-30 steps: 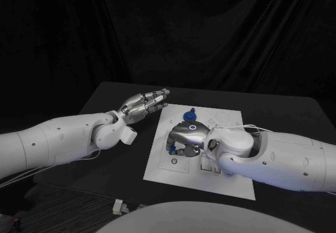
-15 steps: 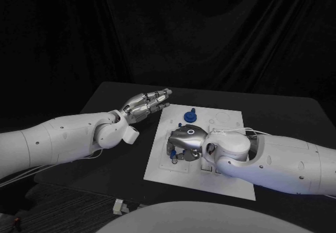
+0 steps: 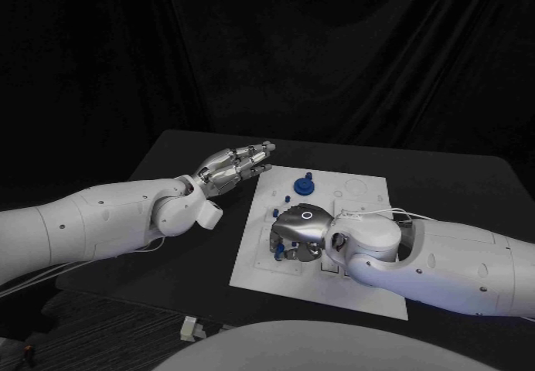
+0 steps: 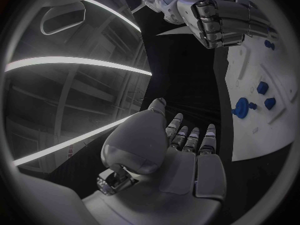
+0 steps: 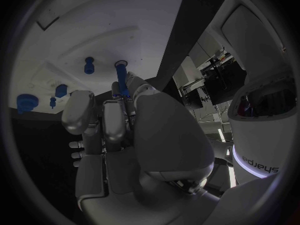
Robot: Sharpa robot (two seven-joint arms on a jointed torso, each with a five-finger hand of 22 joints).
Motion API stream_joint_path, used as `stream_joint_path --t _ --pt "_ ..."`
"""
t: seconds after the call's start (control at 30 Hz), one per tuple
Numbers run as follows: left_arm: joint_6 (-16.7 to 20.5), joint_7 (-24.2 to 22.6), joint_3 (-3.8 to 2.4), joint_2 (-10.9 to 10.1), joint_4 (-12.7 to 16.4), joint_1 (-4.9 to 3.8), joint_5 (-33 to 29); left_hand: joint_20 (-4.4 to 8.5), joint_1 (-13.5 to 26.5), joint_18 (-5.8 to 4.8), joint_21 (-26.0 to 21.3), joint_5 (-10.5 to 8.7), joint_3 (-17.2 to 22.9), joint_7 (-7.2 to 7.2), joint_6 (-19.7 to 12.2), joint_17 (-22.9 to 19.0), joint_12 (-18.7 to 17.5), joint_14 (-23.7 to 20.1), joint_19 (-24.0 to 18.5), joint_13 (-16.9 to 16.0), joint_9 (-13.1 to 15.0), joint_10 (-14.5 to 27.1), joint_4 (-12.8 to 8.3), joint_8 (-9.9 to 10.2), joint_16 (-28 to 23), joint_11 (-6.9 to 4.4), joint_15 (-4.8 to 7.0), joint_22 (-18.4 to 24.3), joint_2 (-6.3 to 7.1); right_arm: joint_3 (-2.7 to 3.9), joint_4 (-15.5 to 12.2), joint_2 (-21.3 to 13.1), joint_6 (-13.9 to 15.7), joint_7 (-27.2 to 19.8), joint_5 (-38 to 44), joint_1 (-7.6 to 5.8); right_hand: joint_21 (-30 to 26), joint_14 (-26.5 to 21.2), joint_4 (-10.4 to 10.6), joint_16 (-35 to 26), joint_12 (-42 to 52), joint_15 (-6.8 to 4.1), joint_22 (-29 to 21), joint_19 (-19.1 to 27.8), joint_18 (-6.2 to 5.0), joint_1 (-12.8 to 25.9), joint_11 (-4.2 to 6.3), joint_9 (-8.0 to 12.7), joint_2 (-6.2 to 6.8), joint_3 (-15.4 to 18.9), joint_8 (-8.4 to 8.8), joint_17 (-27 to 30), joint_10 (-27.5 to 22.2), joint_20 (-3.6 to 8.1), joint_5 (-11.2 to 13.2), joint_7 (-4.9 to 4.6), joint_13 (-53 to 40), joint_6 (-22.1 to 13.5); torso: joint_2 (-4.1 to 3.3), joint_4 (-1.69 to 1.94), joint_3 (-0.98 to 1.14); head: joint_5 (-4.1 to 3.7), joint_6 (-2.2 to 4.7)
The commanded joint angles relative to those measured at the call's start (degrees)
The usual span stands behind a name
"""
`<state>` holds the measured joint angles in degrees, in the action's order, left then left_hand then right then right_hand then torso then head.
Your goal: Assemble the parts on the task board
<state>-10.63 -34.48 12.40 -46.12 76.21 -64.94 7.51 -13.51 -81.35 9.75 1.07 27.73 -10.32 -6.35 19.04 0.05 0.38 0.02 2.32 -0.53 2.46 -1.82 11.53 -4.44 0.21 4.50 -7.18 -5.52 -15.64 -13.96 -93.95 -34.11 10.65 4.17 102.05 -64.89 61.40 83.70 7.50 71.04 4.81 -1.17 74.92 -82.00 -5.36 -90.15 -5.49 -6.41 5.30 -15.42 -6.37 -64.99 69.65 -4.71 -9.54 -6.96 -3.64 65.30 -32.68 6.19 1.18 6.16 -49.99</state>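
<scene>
The white task board (image 3: 355,294) lies mid-table. My right hand (image 3: 299,229) hovers low over its middle, fingers curled down, pinching a slim blue peg (image 5: 123,84) whose far end reaches a black-rimmed round hole in the board (image 5: 75,30). A round blue part (image 3: 301,185) stands at the board's far side, and a short blue peg (image 5: 89,65) stands near the held one. My left hand (image 3: 234,165) floats open beside the board's far left corner, fingers straight and holding nothing; the left wrist view shows the left hand (image 4: 184,150) with the right hand (image 4: 219,15) beyond it.
More blue parts (image 4: 240,106) (image 4: 262,87) stand on the board (image 4: 278,65) near its far edge. Shallow outlined recesses (image 3: 355,186) mark the board's far right. Black tabletop (image 3: 446,178) surrounds the board, with dark curtain behind.
My right hand has slid a little along the board toward its near side, lower over it. The left hand has stayed almost where it was.
</scene>
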Motion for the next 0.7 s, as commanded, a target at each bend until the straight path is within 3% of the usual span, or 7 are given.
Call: stream_joint_path --t 0.03,0.7 --pt "-0.77 -0.72 -0.06 0.17 0.05 0.1 -0.38 -0.56 -0.25 0.58 0.28 0.1 0.02 -0.1 0.11 -0.05 0.17 -0.02 0.0 -0.05 0.06 -0.07 -0.42 -0.32 -0.21 0.36 -0.33 0.05 -0.15 0.04 -0.06 -0.08 -0.34 0.79 0.74 0.27 0.15 0.91 -0.02 0.03 0.17 -0.17 8.69 -0.21 0.46 -0.55 2.34 -0.08 -0.04 -0.23 0.27 0.04 2.87 0.08 -0.24 0.14 -0.09 0.4 0.02 0.0 -0.02 -0.03 -0.01" --pt "-1.05 -0.7 -0.06 0.47 -0.15 0.27 -0.38 -0.56 -0.14 0.58 0.26 0.12 0.16 -0.15 0.1 -0.05 0.16 -0.02 -0.02 -0.05 0.06 -0.05 -0.51 -0.34 -0.21 0.42 -0.36 0.12 -0.25 0.03 1.03 0.27 -0.38 1.0 2.55 0.96 -0.1 0.78 -0.08 -0.24 -0.06 -0.14 8.61 -0.05 0.41 -0.37 2.26 -0.07 0.37 -0.26 0.5 0.35 3.04 0.08 -0.1 0.05 -0.09 0.37 0.05 0.03 -0.03 0.09 -0.01"
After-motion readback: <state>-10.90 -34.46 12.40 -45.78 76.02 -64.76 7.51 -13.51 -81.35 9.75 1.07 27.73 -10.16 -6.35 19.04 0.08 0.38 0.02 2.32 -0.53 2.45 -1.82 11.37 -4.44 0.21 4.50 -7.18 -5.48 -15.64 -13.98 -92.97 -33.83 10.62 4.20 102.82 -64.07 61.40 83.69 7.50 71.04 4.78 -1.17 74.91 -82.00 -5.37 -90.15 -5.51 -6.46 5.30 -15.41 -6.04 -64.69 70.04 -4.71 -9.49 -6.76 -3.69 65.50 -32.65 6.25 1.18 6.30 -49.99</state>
